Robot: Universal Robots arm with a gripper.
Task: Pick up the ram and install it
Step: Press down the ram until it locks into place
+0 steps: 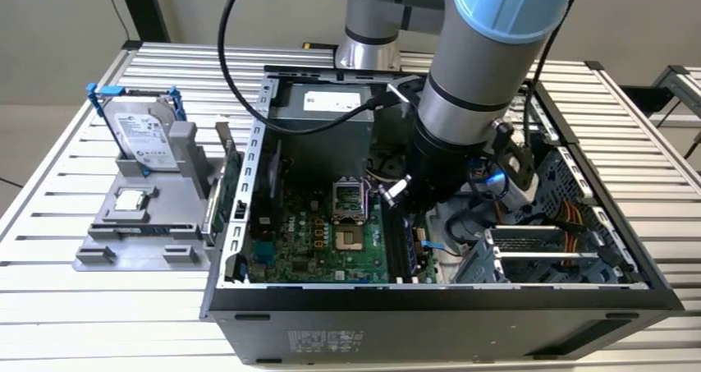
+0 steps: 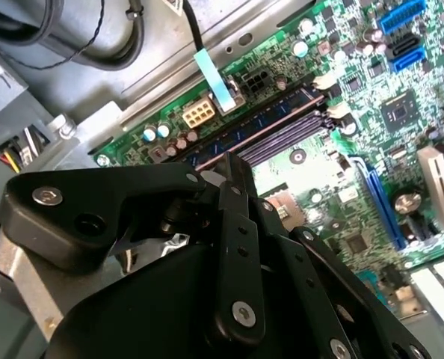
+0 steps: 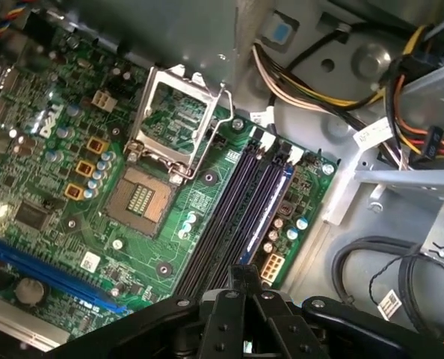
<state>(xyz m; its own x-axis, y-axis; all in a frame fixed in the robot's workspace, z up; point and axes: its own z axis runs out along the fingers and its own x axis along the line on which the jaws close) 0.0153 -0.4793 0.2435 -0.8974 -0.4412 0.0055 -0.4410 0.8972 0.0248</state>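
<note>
Your pincer (image 3: 241, 278) sits low over the motherboard's memory slots (image 3: 244, 209), fingers drawn together. The ram's (image 3: 270, 213) blue edge seems seated in one slot; any grip is hidden.

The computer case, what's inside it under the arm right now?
Inside the case lies a green motherboard with an open processor socket and dark memory slots. The gripper hangs over those slots; its body covers part of them.

The exterior view looks down from high on the open computer case (image 1: 438, 294); both wrist views face its motherboard (image 3: 72, 187) closely.
</note>
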